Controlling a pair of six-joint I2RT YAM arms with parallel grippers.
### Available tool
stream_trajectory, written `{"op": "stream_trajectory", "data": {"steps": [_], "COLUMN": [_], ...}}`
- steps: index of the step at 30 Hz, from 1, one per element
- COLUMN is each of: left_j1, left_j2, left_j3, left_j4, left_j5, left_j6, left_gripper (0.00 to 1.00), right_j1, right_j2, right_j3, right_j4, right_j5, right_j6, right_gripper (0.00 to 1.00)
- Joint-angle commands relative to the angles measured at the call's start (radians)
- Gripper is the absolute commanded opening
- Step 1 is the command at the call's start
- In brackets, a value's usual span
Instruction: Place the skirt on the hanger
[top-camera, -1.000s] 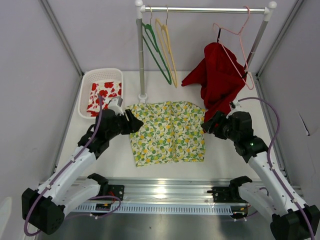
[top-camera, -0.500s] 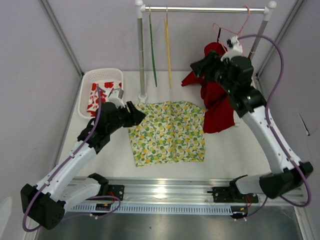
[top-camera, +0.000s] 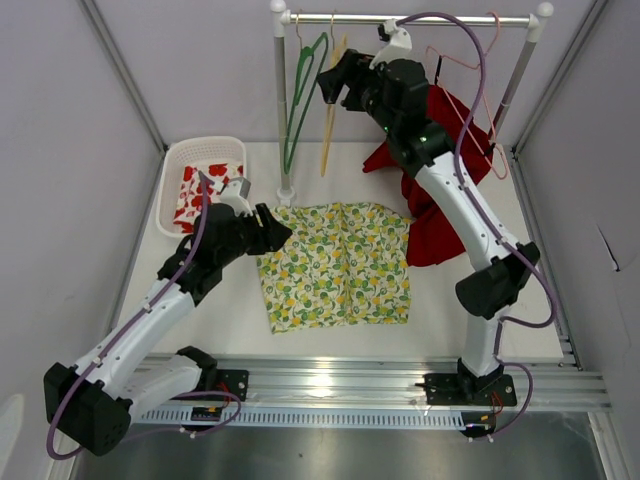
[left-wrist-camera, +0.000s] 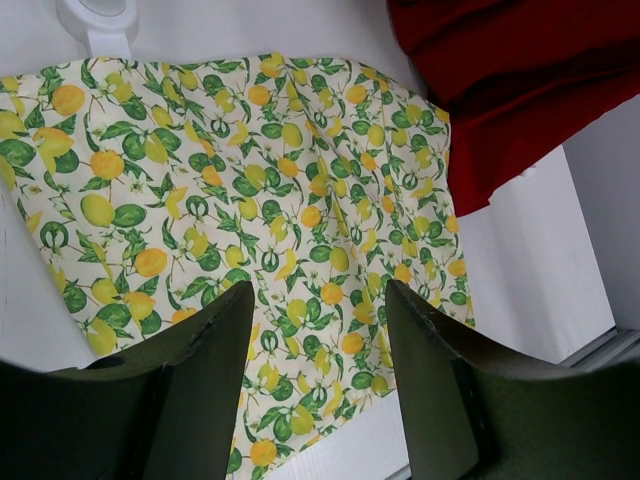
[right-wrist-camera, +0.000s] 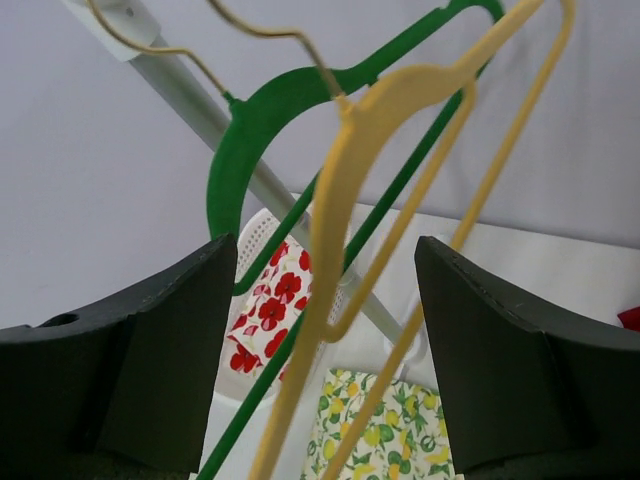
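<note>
Top external view: both arm bases sit at the near edge of the tabletop (top-camera: 240, 330). The left arm angles up from its base, elbow bent, forearm running away and to the right, and its left gripper (top-camera: 275, 230) hangs over the skirt's far left corner. Seen from the left wrist, its jaws stand well apart with nothing between them, the lemon print below.

The skirt (top-camera: 338, 262) lies spread flat at the middle of the tabletop, not on any hanger. Its far right corner is touching or slightly under the red garment (top-camera: 440, 200) that hangs from the rail (top-camera: 450, 19) at the far right. A white basket (top-camera: 205, 143) holding a poppy-print cloth sits at the far left corner.

The right arm is stretched high and steep from its base, the forearm crossing in front of the red garment, and the right gripper (top-camera: 335, 78) is level with the hangers just under the rail. Its jaws are wide open and grip nothing. In the right wrist view the yellow hanger (right-wrist-camera: 330, 200) shows between the two fingers, with the green hanger (right-wrist-camera: 262, 118) just to its left.
</note>
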Motion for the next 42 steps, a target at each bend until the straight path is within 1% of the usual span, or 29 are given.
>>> {"op": "stream_trajectory", "data": {"steps": [1,2,5,8,10,11,16,20,25,28,31,34,39,42], "left_j1": [-0.007,-0.007,-0.007,-0.007,-0.007,-0.007,-0.007,-0.007,-0.007,-0.007,-0.007,-0.007,-0.007,-0.007], "left_j2": [0.000,-0.002,-0.006,-0.013,-0.014,-0.014,-0.016,-0.014,-0.011,-0.014,-0.011,-0.003,0.003,0.003], "left_j3": [0.003,0.004,0.001,0.006,0.007,0.007,0.003,0.000,-0.004,-0.007,-0.013,-0.011,-0.013,-0.014], "left_j4": [0.031,0.031,0.023,0.014,0.011,0.010,0.007,0.013,0.016,0.017,0.019,0.022,0.028,0.026], "left_j5": [0.020,0.021,0.017,0.012,0.012,0.014,0.014,0.015,0.021,0.023,0.026,0.032,0.038,0.038], "left_j6": [0.021,0.021,0.028,0.036,0.038,0.039,0.044,0.044,0.044,0.042,0.042,0.044,0.042,0.042], "left_gripper": [0.60,0.60,0.60,0.61,0.61,0.61,0.61,0.61,0.61,0.61,0.61,0.61,0.61,0.61], "right_j1": [0.031,0.034,0.041,0.044,0.046,0.044,0.049,0.051,0.057,0.063,0.077,0.087,0.087,0.087], "right_j2": [0.037,0.047,0.089,0.110,0.115,0.118,0.104,0.067,0.047,0.038,0.006,-0.011,0.000,0.043], "right_j3": [0.110,0.123,0.172,0.193,0.193,0.193,0.173,0.135,0.123,0.118,0.066,0.054,0.081,0.153], "right_j4": [-0.008,-0.017,-0.050,-0.070,-0.074,-0.074,-0.087,-0.082,-0.080,-0.099,-0.074,-0.070,-0.057,-0.073], "right_j5": [0.096,0.136,0.173,0.202,0.219,0.224,0.250,0.270,0.281,0.307,0.328,0.356,0.367,0.367], "right_j6": [-0.071,-0.085,-0.097,-0.109,-0.123,-0.125,-0.151,-0.163,-0.194,-0.198,-0.215,-0.247,-0.301,-0.333], "right_gripper": [0.77,0.76,0.72,0.61,0.57,0.54,0.47,0.46,0.46,0.44,0.42,0.40,0.41,0.41]}}
